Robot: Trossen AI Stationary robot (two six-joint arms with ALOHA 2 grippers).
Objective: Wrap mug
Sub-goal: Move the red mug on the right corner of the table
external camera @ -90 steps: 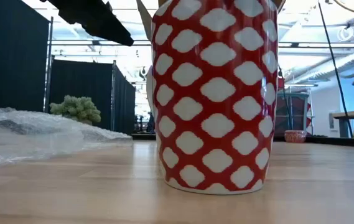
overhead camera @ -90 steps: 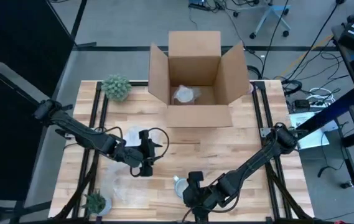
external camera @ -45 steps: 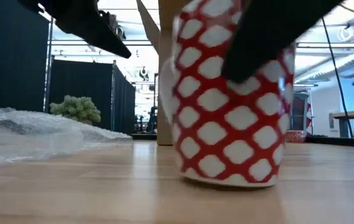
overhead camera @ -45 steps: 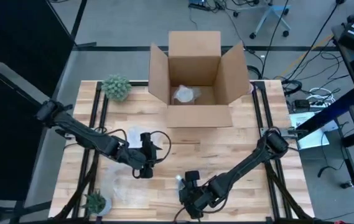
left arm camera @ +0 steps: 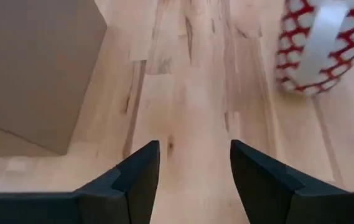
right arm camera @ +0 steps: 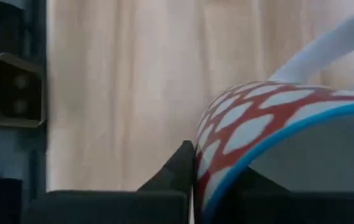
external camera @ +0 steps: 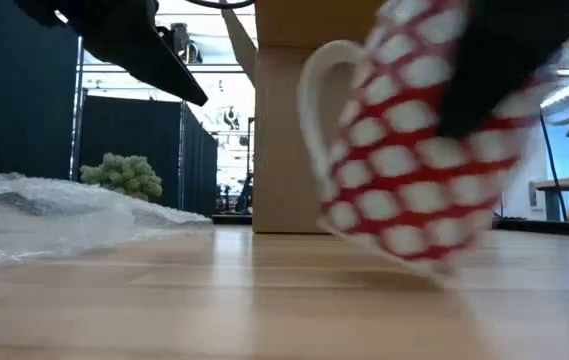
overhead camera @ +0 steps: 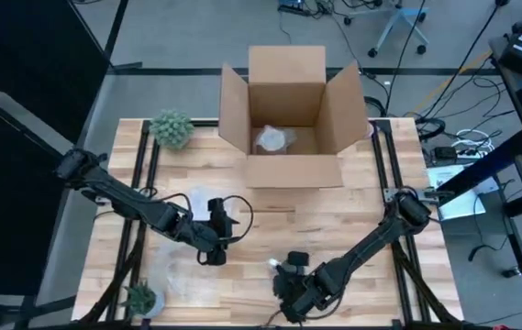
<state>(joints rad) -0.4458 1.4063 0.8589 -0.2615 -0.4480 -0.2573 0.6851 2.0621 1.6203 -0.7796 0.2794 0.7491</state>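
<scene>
The mug (external camera: 404, 150) is red with white patches, a white handle (external camera: 314, 95) and a blue inner rim. It hangs tilted near the table's near edge, with my right gripper (overhead camera: 290, 271) shut on it. In the left wrist view the mug (left arm camera: 320, 43) shows beyond the fingers. My left gripper (overhead camera: 213, 246) hovers open over bare wood to the mug's left, nothing between its fingers (left arm camera: 257, 180). A sheet of bubble wrap (external camera: 44, 215) lies on the table at the near left. My right gripper pinches the mug's wall at the rim (right arm camera: 206, 152), one finger (right arm camera: 177, 171) outside and the other inside the mug. It comes slanting down from above (external camera: 504, 50). The mug is tipped over, handle up and to the left, its base off the table.
An open cardboard box (overhead camera: 288, 110) stands at the far middle with a wrapped bundle (overhead camera: 274, 139) inside. A small green plant (overhead camera: 171, 128) sits at the far left, another (overhead camera: 141, 296) at the near left corner. Bare wood lies between the arms and the box.
My right gripper has shut on the mug's rim and has drawn it slightly toward the table's right edge. The mug stood upright on the table; now it is tipped and lifted off its base, handle swung into the low view. My left gripper has crept a little toward the near edge.
</scene>
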